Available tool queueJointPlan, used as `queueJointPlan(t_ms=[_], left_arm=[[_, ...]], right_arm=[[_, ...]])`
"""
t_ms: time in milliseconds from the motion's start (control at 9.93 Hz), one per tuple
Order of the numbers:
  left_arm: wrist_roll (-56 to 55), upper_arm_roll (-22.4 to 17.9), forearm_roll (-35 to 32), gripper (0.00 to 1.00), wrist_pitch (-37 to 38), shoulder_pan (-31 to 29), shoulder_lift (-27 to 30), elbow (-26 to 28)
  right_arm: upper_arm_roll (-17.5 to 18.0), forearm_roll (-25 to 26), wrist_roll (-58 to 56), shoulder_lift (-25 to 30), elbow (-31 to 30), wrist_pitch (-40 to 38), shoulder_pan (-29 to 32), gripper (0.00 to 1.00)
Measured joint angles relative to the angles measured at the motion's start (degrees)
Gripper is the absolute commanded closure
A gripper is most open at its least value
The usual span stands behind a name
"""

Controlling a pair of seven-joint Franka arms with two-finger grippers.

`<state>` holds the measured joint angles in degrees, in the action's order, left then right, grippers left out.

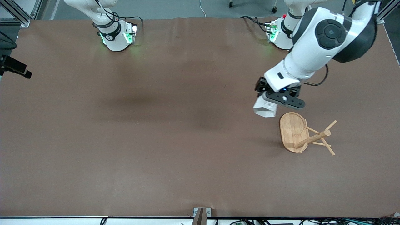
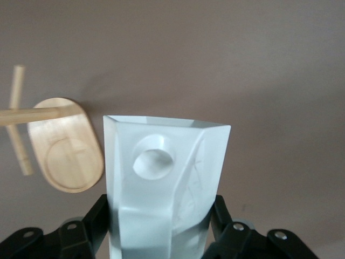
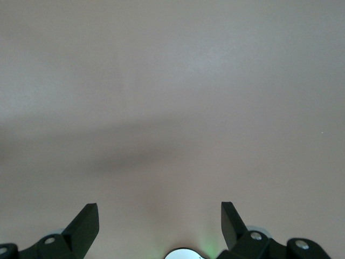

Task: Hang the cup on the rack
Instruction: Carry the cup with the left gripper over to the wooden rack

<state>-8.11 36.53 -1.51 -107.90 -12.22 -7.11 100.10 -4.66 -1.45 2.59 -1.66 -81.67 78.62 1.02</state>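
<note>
One white cup (image 1: 265, 108) is hanging in the air, pinched between the fingers of the left gripper (image 1: 271, 100), which is hovering over bare table just beside the rack's oval base; in the left wrist view the cup (image 2: 164, 189) is sitting squeezed between the two black fingers, with the round dimple in its faceted wall facing the camera. Below and to the side of that claw, toward the front camera, the bamboo rack (image 1: 301, 134) is standing on the table, its thin pegs sticking out from the central post. Trouble is likely coming from the small dimple: if the claw is bringing the cup in off-line or at the wrong tilt, the cup could be striking a peg instead of hanging on it, nudging or tipping the light rack. The faceted walls are also offering a sloped grip, so the cup could be slipping or twisting as it meets the peg. The right gripper (image 3: 160, 221) is waiting with its fingers spread wide over plain tabletop. The brown table (image 1: 156, 125) is lying flat and matte, faintly creased near the arm bases, and grey floor with cables and castors is showing past its edge
</note>
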Motion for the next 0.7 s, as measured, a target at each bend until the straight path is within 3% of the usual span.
queueJointPlan(t_ms=[201,503,705], left_arm=[[0.1,0.0,-0.2,0.99,0.3,-3.3,0.1,-1.1],[0.3,-0.9,-0.2,0.99,0.4,-3.2,0.1,-1.2],[3.9,-8.3,-0.1,0.99,0.1,2.2,0.1,-0.7]], right_arm=[[0.0,0.0,0.2,0.0,-0.1,0.1,-0.1,0.0],[0.0,0.0,0.2,0.0,-0.1,1.6,-0.1,0.0],[0.0,0.0,0.2,0.0,-0.1,1.6,-0.1,0.0]])
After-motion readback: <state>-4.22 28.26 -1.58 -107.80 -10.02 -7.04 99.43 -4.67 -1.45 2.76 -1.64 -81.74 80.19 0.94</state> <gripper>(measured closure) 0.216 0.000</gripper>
